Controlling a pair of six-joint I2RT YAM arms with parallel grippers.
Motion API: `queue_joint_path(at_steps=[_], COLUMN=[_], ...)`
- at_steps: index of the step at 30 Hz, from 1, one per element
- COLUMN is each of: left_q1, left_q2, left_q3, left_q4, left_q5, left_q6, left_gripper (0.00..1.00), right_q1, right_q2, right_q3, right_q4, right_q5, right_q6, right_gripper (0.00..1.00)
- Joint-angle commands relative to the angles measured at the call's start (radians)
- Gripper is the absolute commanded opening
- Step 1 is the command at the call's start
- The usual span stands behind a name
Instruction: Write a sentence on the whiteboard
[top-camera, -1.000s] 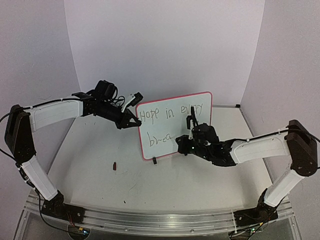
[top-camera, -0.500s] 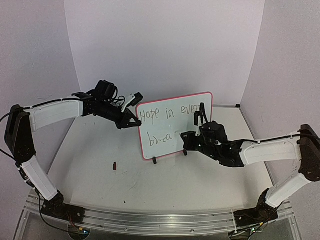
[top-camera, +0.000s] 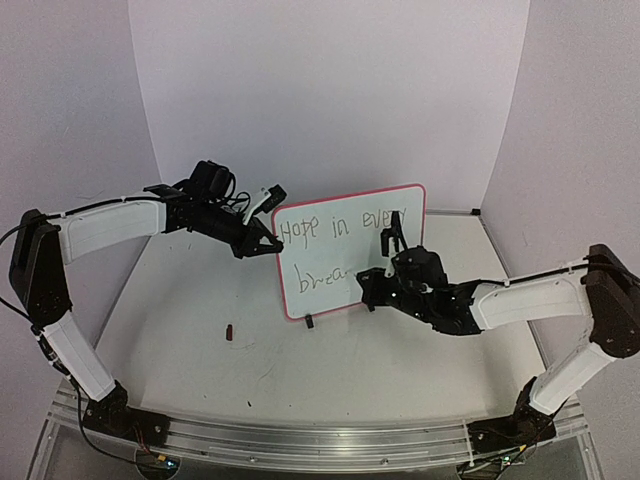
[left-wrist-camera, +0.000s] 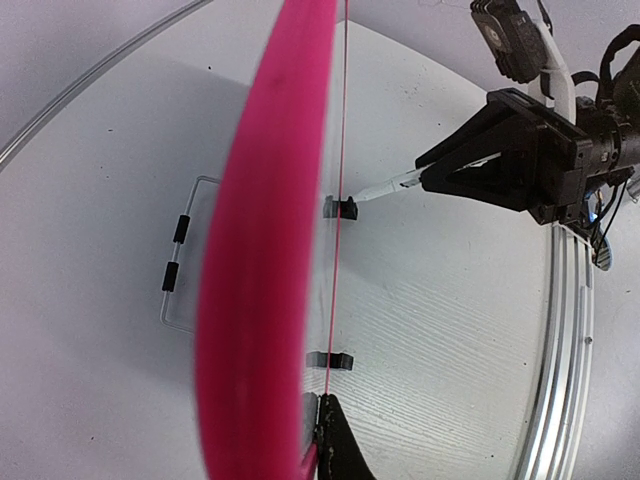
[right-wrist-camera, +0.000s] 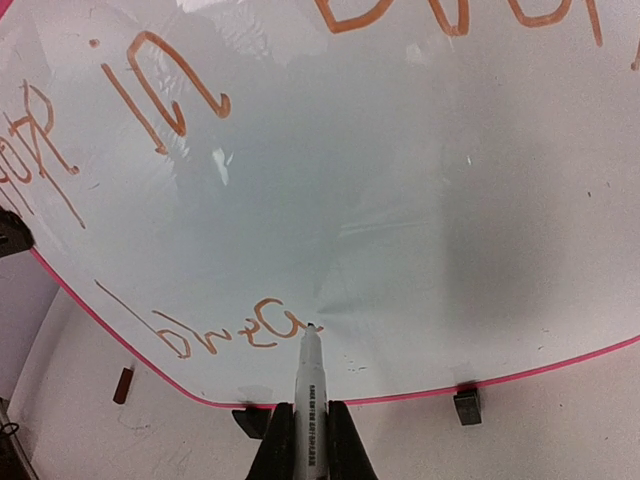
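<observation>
Just beyond the right gripper (right-wrist-camera: 305, 455) fingers, clamped on the marker (right-wrist-camera: 306, 385), keep the tip lightly pressed to the whiteboard (right-wrist-camera: 420, 200) and draw the next letters level with "brea", without sagging downward. Sits pinched by its side edge between the left gripper (top-camera: 262, 240) fingers. Stands upright on black feet (right-wrist-camera: 467, 404), pink-rimmed, showing the sentence (top-camera: 340, 226) so far: "Hope in every", then "brea" beneath.

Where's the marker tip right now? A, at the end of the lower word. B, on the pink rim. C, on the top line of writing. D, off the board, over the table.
A: the right wrist view shows the marker in the right gripper with its tip just after the lower word of the sentence on the whiteboard.
</observation>
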Motion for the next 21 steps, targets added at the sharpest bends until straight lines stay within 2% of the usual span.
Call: queue_joint_path(at_steps=[1,9,21], left_q1=[-0.005,-0.005,-0.006], left_q2=[-0.002,-0.002,-0.003], left_q3=[-0.010,-0.009,-0.009], left_q4=[-0.076,-0.075,-0.075], left_q5=[-0.084,-0.084,-0.083], left_q6=[0.051,0.051,0.052], left_gripper=[0.00,0.00,0.00], right_q1=[-0.004,-0.004,-0.003], right_q2=[0.028,0.040,-0.006], right_q3=[0.059,0.065,0.026], right_q4=[0.020,0.023,0.015], right_q5=[-0.003,0.014,0.125], right_q6=[-0.014,-0.009,0.027], right_gripper=[0.00,0.00,0.00])
